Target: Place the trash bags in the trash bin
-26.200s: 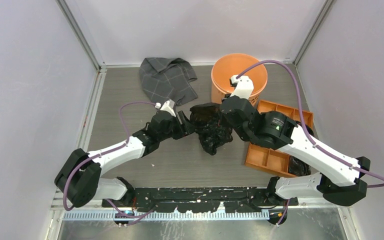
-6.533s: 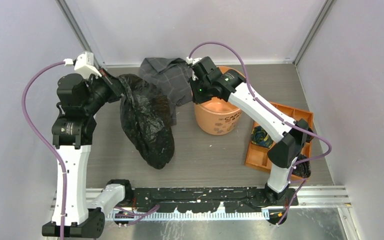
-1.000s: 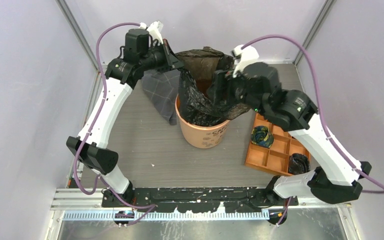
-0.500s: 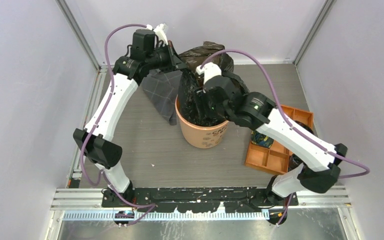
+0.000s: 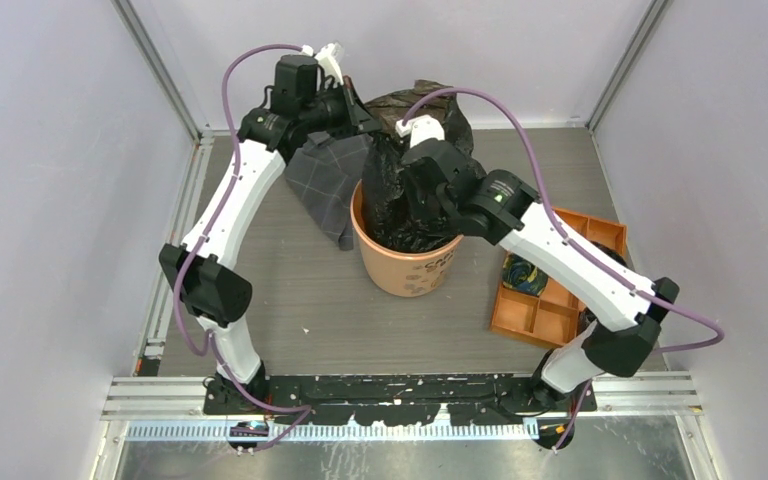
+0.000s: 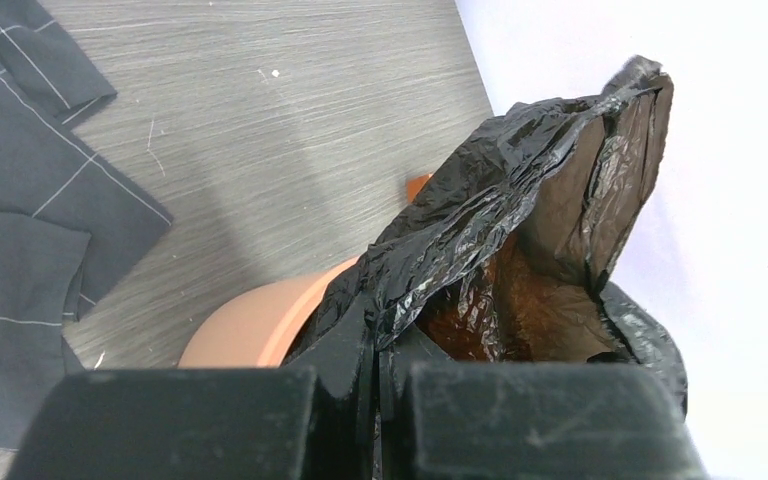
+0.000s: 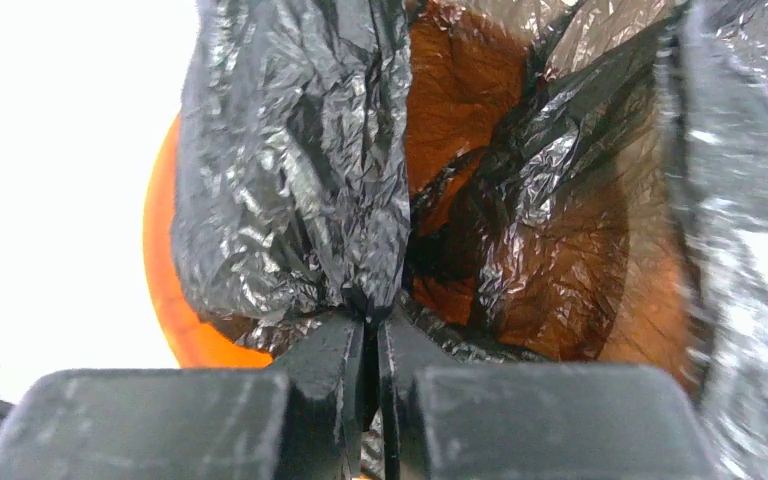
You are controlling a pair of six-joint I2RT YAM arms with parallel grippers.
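Observation:
The black trash bag (image 5: 415,215) hangs with its lower part inside the orange trash bin (image 5: 407,266) and its open mouth held up above the rim. My left gripper (image 5: 367,117) is shut on the bag's upper edge at the back left. In the left wrist view that gripper (image 6: 377,338) pinches a fold of the bag (image 6: 520,190) over the bin (image 6: 250,330). My right gripper (image 5: 409,196) is over the bin. The right wrist view shows it (image 7: 372,322) shut on a gathered fold of the bag (image 7: 290,170), with the bin's rim (image 7: 160,290) beyond.
A grey checked cloth (image 5: 326,178) lies left of the bin, under the left arm. An orange compartment tray (image 5: 550,305) with dark bundles sits at the right. Enclosure walls stand close behind the bin and along both sides.
The right gripper moved left over the bin and closed on a fold of the bag. The left gripper shifted slightly right, still holding the bag's edge.

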